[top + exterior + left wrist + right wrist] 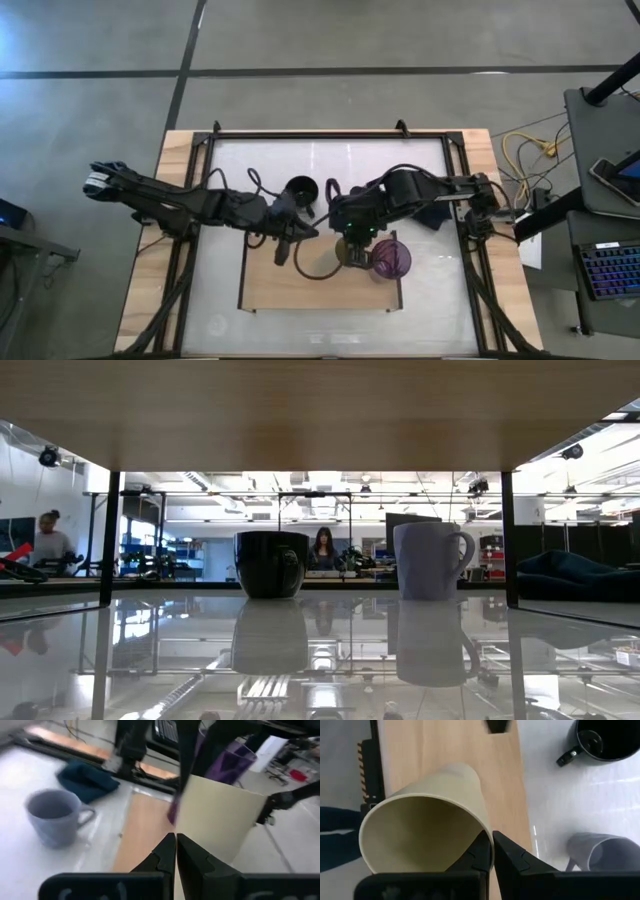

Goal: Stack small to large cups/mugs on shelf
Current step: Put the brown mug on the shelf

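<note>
The pale cream cup [425, 820] is in my right gripper [492, 851], above the light-wood shelf [300, 285] and tilted; it also shows in the left wrist view [220, 820]. Just to the right of it, the translucent purple cup [391, 259] stands on the shelf. The black mug [300, 190] and the grey-lavender mug [430, 560] stand on the white tabletop beyond the shelf's far edge. My left gripper [176, 847] is shut and hovers over the shelf's left part [285, 248], its fingers pointing at the cream cup. My right gripper pinches the cream cup's wall at the rim [485, 827], one finger [477, 855] inside the cup and the other outside. The fingers come from above. The cup is tilted, its base toward the shelf; whether the base touches the board I cannot tell.
A dark blue cloth [87, 777] lies on the tabletop right of the mugs, under the right arm. Black brackets [367, 767] stand at the shelf's short ends. The shelf's near half [320, 295] is bare wood. People show in the room behind [324, 548].
</note>
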Robot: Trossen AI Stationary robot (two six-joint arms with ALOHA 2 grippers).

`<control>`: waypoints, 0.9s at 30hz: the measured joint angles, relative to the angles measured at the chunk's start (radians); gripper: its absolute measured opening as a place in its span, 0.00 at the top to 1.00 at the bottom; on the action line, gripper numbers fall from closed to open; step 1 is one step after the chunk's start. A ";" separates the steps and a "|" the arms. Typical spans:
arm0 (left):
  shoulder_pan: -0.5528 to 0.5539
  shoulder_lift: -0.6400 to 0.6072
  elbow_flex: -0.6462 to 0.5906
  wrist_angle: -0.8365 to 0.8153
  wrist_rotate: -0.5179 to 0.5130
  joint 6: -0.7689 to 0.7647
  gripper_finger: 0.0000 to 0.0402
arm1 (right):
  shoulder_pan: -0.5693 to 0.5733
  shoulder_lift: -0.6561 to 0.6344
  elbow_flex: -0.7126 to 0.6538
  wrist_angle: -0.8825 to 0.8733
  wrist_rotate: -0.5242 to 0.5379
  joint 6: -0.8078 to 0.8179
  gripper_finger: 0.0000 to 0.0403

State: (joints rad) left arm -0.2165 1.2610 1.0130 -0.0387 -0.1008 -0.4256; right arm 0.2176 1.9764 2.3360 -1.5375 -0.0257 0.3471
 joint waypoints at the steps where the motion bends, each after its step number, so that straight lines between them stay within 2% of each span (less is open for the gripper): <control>1: 0.000 0.000 -0.003 -0.001 0.024 -0.013 1.00 | -0.002 0.003 0.000 -0.001 0.000 0.000 0.98; 10: -0.009 0.038 -0.004 -0.002 0.223 -0.043 1.00 | -0.015 -0.005 0.000 0.002 0.027 -0.010 0.98; 27: -0.006 0.160 0.008 0.040 0.204 -0.041 1.00 | -0.015 -0.007 -0.001 0.000 -0.052 -0.008 0.98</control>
State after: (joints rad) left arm -0.2226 1.4210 1.0210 0.0014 0.1028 -0.4667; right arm 0.2024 1.9697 2.3352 -1.5376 -0.0780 0.3393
